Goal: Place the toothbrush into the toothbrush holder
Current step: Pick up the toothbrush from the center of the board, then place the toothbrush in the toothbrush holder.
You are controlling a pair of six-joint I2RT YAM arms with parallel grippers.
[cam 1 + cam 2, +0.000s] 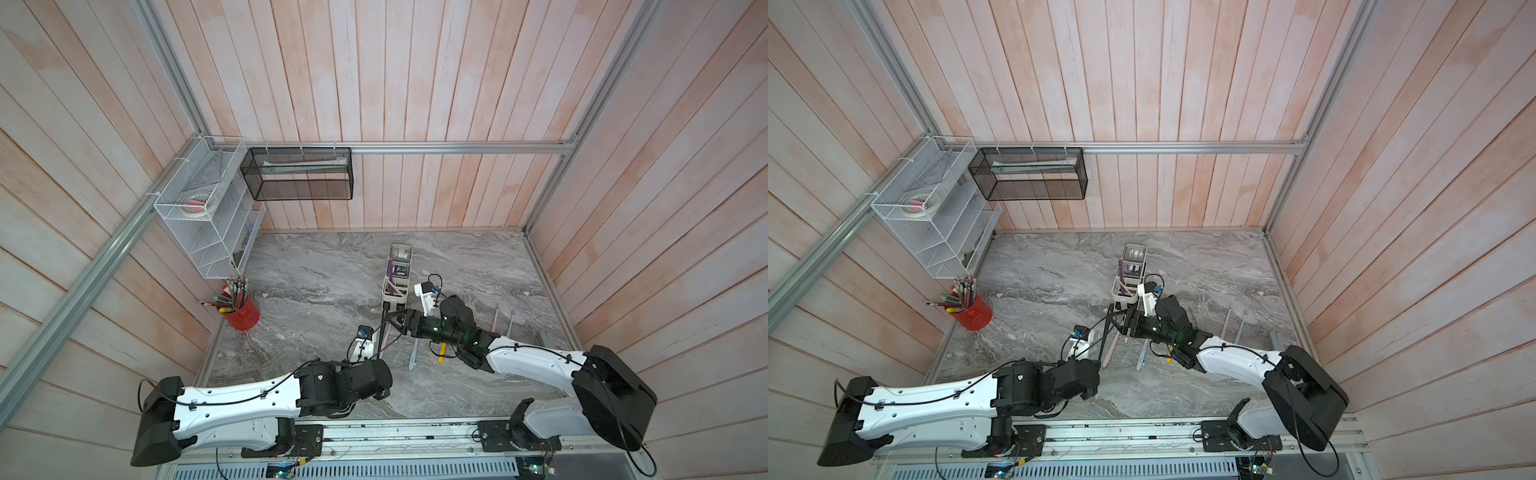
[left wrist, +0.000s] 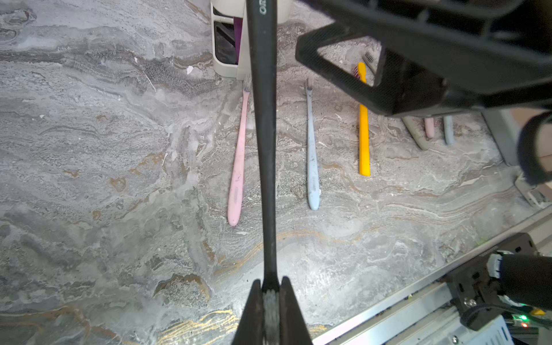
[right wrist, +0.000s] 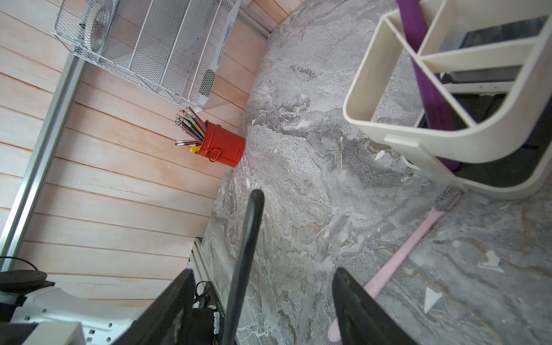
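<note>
With left claw clenched on the head of the toothbrush, shut spread right claw squarely on the handle between its jaws.

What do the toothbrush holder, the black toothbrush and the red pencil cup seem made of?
The toothbrush holder: likely moulded plastic, cream, matte; thin even walls, rounded corners.
The black toothbrush: probably plastic, matte; one smooth tapering piece.
The red pencil cup: seemingly painted metal, glossy; highlights and a small side handle.

Pen cup left of toothbrush holder
</note>
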